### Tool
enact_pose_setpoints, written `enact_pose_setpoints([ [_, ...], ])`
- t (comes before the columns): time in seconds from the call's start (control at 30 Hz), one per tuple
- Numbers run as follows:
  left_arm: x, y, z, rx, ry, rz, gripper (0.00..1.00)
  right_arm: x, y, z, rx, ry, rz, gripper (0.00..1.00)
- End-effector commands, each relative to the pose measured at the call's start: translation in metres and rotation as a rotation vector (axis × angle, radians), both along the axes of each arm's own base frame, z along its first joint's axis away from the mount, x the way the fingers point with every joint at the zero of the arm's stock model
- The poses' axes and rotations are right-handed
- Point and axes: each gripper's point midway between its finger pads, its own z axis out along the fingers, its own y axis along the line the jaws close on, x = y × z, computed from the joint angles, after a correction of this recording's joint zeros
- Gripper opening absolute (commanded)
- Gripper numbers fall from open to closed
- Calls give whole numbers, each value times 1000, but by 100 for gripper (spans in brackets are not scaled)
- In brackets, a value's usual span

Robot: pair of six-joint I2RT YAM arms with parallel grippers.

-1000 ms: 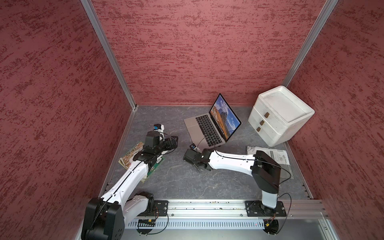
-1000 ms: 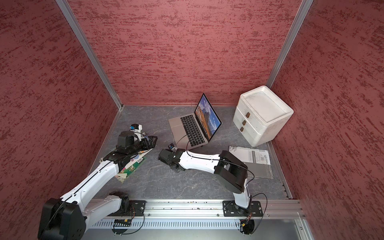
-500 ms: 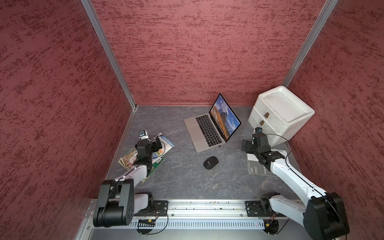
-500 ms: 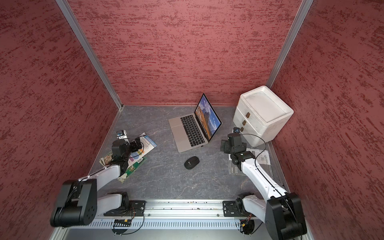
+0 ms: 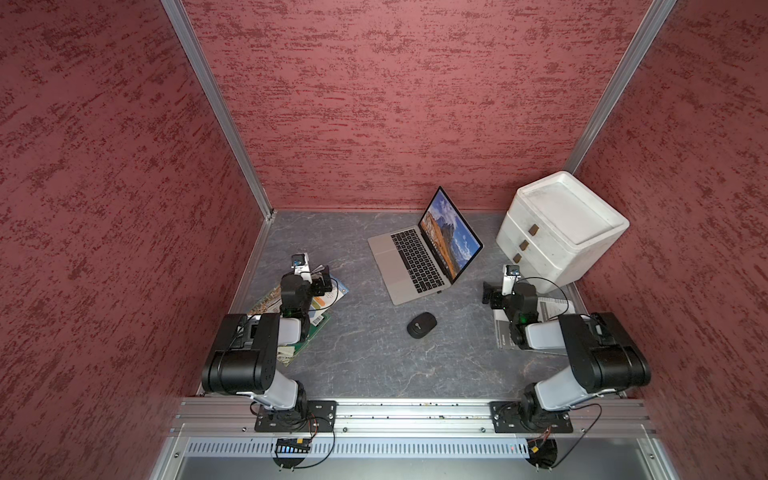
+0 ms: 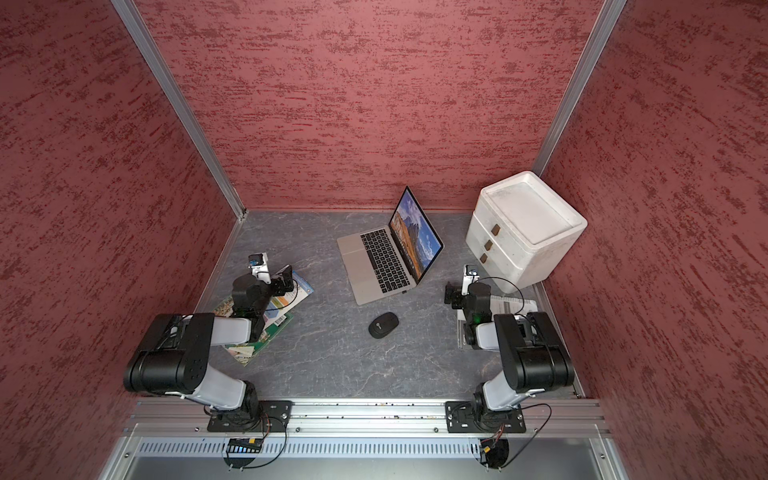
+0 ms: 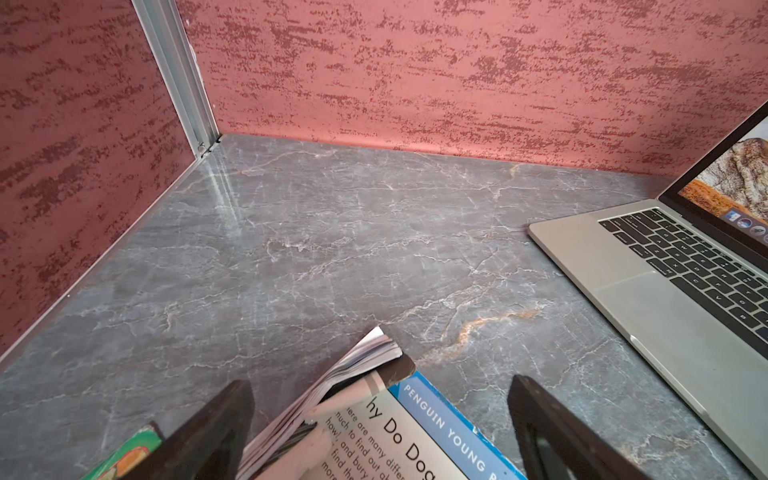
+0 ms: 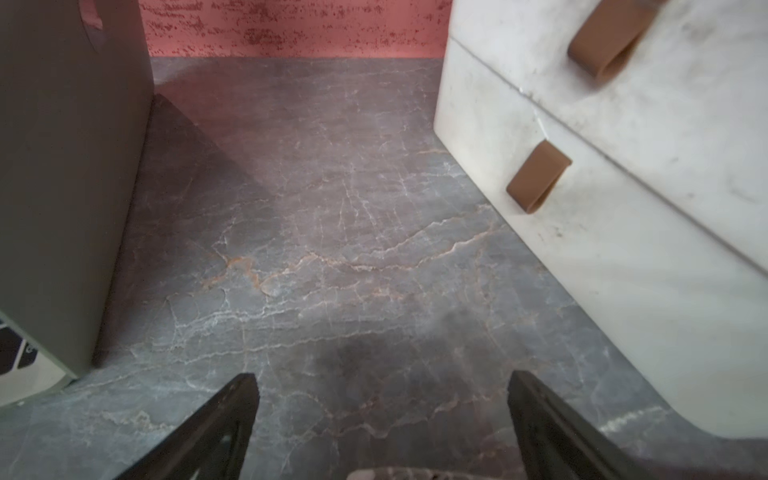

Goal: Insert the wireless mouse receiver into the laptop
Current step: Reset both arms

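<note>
Both grippers stood wide and empty: my left gripper (image 7: 380, 384) over the books (image 7: 415, 440), my right gripper (image 8: 382, 377) beside the white drawer box (image 8: 623, 174). The wireless mouse receiver (image 5: 439, 291) showed as a tiny dark stub at the laptop (image 5: 399, 266) edge nearest the mouse (image 5: 421, 324), seemingly plugged in. Best course, I judged: keep clear, bump nothing, check it sat flush.

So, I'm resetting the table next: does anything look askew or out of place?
The books lie fanned in a loose pile, one with splayed pages. The laptop sits diagonally. Nothing looks spilled or broken.
</note>
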Motion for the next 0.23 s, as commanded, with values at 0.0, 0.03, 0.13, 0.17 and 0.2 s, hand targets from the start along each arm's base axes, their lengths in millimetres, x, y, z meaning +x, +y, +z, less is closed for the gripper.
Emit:
enact_pose_setpoints([
  [0.0,6,-5,11,14,-38,-28,100,24,2,45,19,-157,36,99],
  [0.03,6,-4,11,7,-37,-34,100,23,1,44,20,-149,35,98],
  [0.13,6,-4,11,8,-37,-32,100,24,2,46,18,-159,34,99],
  [0.17,6,-4,12,8,-39,-31,100,23,1,46,18,-158,34,99],
  [0.2,6,-4,12,9,-41,-33,100,23,1,46,17,-160,35,99],
])
